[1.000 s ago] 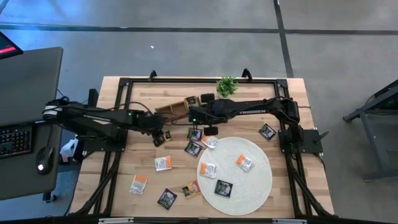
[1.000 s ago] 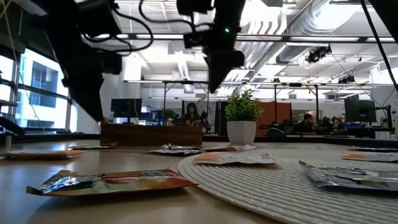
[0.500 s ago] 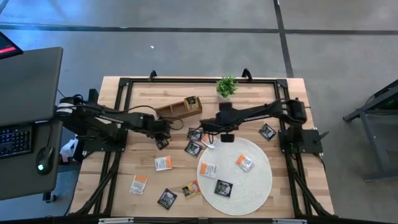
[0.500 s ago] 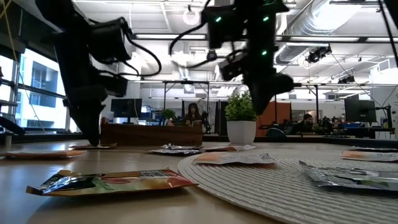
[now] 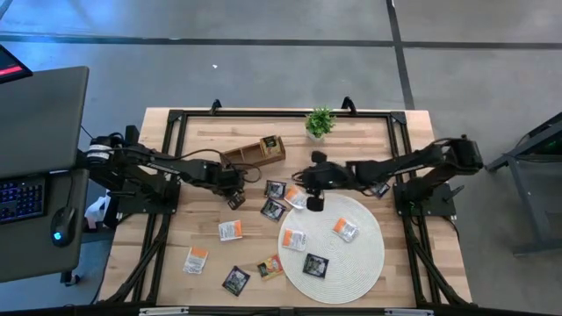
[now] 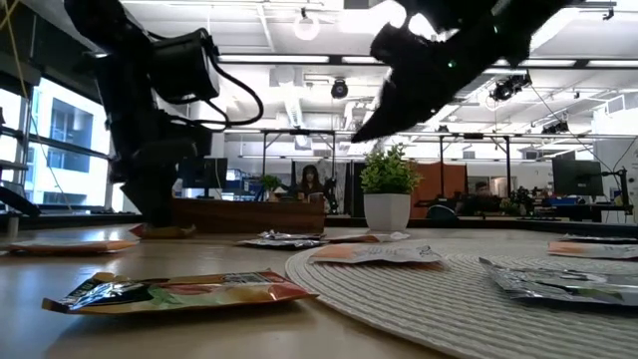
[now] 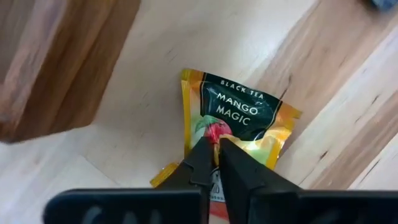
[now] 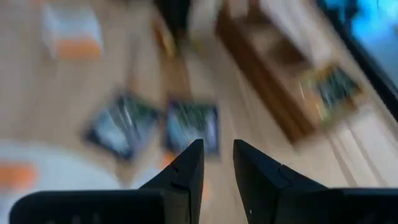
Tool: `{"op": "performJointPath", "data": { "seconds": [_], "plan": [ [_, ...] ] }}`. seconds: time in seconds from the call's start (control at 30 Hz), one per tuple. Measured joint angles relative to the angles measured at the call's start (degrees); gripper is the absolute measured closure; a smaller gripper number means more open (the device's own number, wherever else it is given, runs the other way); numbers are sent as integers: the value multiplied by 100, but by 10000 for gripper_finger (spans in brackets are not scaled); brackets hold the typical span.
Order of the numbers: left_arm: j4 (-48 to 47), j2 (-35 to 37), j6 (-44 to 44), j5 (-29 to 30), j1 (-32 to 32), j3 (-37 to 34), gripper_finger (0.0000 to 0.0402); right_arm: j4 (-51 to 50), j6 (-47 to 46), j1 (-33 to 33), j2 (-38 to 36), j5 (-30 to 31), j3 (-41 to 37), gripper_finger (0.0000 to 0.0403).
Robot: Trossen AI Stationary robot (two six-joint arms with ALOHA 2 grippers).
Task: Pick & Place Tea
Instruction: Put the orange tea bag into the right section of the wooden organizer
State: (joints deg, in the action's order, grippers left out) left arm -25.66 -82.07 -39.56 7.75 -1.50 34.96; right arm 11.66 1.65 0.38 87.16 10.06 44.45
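Note:
A yellow-and-black tea sachet (image 7: 239, 121) lies on the wooden table just in front of the long wooden tray (image 5: 255, 151). My left gripper (image 5: 234, 195) stands on it, fingers shut. My right gripper (image 5: 306, 186) hangs open in the air over the far edge of the round mat (image 5: 351, 263), with nothing between its fingers and pointing toward the tray. More tea sachets lie flat on the table (image 5: 230, 230) and on the mat (image 5: 345, 230). My left gripper has its two fingertips (image 7: 200, 158) closed together on the sachet's printed face (image 7: 214, 134), about at its middle. The fingers come steeply from above. The sachet lies flat on the table; whether any foil is caught between the fingers cannot be seen.
A small potted plant (image 5: 320, 121) stands at the far edge. The tray has one sachet (image 5: 270, 142) in an end compartment. Two black sachets (image 5: 274, 198) lie between my grippers, another (image 5: 378, 186) under the right arm. Several more lie near the front edge (image 5: 235, 279).
My left gripper has sunk from just above the table onto the yellow-and-black sachet, which has stayed where it was. My right gripper has moved a little toward the table's front edge, tipping from pointing steeply down to a shallower slant.

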Motion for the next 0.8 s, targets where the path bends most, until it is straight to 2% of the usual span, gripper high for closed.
{"op": "performJointPath", "data": {
  "seconds": [0.13, 0.23, 0.4, 0.5, 0.7, 0.8],
  "plan": [
    [396, 294, -342, 3, 0, -40, 379, 2576, -350, -142, 307, -555, -649, 320],
    [1028, 484, -463, 147, 7, -27, 390, 3332, -957, -231, 689, -544, -681, 320],
    [2021, 652, -272, 701, 4, -20, 395, 3309, -1698, -350, 1314, -377, -221, 320],
    [2497, 655, 22, 1339, 4, -22, 394, 3313, -1965, -441, 1510, -396, 53, 320],
    [3006, 656, 531, 2301, 2, -20, 393, 3280, -2226, -709, 1525, 9, 386, 320],
    [3445, 641, 1018, 2763, 4, -20, 393, 3184, -2366, -848, 1527, -54, 519, 320]
  ]
}}
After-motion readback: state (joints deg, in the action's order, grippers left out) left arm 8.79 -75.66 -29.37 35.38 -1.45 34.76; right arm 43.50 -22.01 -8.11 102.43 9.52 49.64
